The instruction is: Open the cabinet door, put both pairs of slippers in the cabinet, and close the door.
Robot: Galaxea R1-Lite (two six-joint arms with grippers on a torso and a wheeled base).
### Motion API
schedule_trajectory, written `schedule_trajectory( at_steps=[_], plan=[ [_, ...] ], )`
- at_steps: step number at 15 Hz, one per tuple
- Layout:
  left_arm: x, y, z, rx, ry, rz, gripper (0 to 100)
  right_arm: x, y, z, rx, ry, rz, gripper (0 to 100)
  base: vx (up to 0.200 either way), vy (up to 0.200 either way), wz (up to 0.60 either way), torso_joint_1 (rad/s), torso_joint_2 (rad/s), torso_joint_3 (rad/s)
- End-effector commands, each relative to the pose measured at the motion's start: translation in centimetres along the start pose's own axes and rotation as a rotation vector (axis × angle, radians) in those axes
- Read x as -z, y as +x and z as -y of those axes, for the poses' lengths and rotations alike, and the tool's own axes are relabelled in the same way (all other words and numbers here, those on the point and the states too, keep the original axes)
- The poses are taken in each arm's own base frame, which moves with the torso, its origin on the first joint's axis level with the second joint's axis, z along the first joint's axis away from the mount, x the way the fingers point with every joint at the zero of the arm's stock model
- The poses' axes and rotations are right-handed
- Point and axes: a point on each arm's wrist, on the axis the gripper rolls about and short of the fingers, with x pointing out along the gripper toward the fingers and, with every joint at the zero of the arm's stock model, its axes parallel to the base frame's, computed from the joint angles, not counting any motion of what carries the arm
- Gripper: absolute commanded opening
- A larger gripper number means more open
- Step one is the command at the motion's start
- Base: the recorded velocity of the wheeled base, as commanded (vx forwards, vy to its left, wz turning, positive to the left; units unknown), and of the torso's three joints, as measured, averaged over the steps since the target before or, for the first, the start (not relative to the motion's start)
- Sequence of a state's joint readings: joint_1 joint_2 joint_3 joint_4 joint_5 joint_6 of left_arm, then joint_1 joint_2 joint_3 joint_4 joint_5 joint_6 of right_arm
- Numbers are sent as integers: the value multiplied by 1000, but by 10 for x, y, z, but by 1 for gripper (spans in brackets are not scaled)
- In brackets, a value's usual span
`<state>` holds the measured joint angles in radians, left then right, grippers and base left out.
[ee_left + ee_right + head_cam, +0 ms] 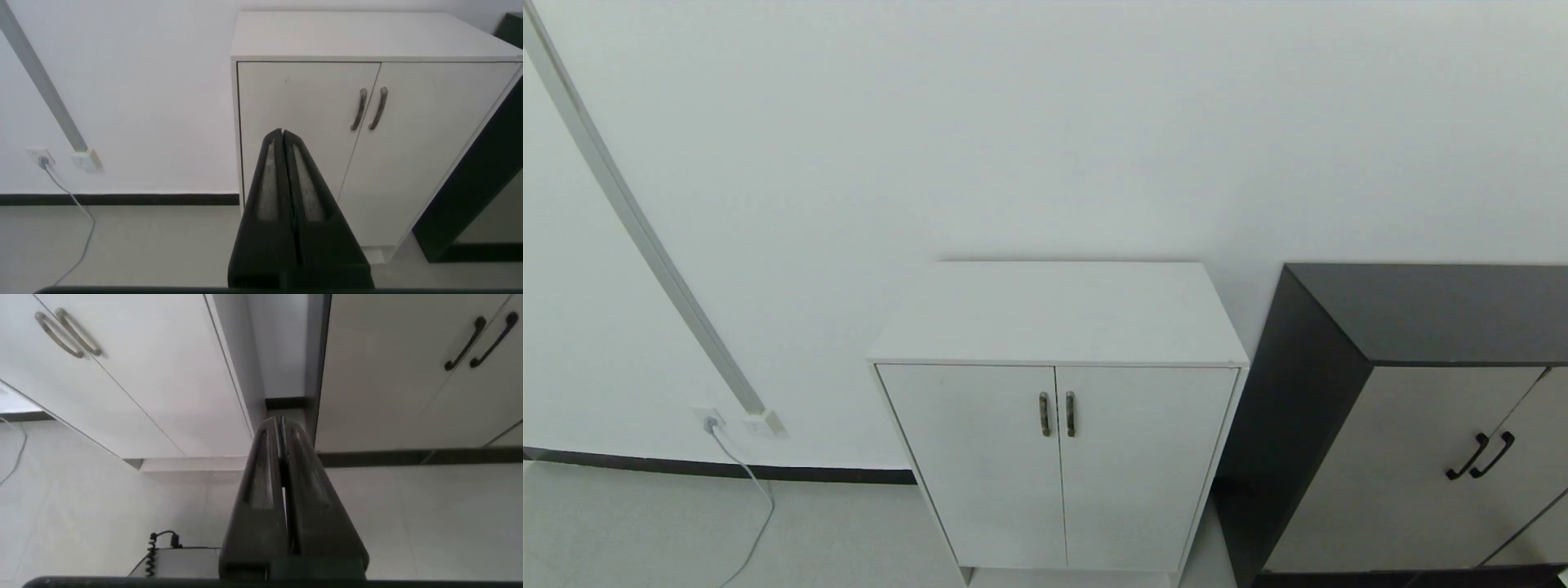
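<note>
A: Where's the cabinet?

B: White cabinet (1058, 314) stands on the floor (645, 531) against the wall (1013, 122), dead ahead in the head view. Left door (980, 465) and right door (1135, 465) both flush and shut. One upright bar handle on each, left handle (1045, 414) and right handle (1070, 414), side by side at the centre seam.

A: Neighbours?

B: Black cabinet (1307, 408) just beside it on the robot's right, a narrow gap between them. Its pale doors are shut too, with curved black handles (1470, 456). On the robot's left, well apart, is a wall socket (709, 420) with a grey cable (770, 510) dropping to the floor. A pale conduit strip (629, 212) slants up the wall above it.

A: Left arm?

B: Left gripper (282, 135) hangs in the air before the white cabinet's left door, apart from it. Fingers pressed together, nothing between them.

A: Right arm?

B: Right gripper (282, 423) sits low, aimed at the gap between the two cabinets near the floor, touching neither. Fingers tight together, holding nothing.
</note>
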<state>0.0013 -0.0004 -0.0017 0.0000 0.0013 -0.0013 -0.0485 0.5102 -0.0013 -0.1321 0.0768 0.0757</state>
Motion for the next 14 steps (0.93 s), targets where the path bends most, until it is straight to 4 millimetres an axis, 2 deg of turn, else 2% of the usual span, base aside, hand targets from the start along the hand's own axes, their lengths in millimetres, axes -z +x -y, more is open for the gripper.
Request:
schedule_trajectory(
  at_steps=[1,4,9,12,14],
  plan=[
    [0,0,0,-1,0,-1,0,8,-7,0,-3,-5,15,0,0,0,0,0,0,0],
    [0,0,0,-1,0,-1,0,10,-9,0,-4,-5,21,0,0,0,0,0,0,0],
    [0,0,0,-1,0,-1,0,14,-19,1,61,-67,151,0,0,0,0,0,0,0],
    [0,0,0,-1,0,-1,0,16,-21,1,-67,-84,164,0,0,0,0,0,0,0],
    [0,0,0,-1,-2,-1,0,19,-25,1,-83,-103,208,0,0,0,0,0,0,0]
  ],
)
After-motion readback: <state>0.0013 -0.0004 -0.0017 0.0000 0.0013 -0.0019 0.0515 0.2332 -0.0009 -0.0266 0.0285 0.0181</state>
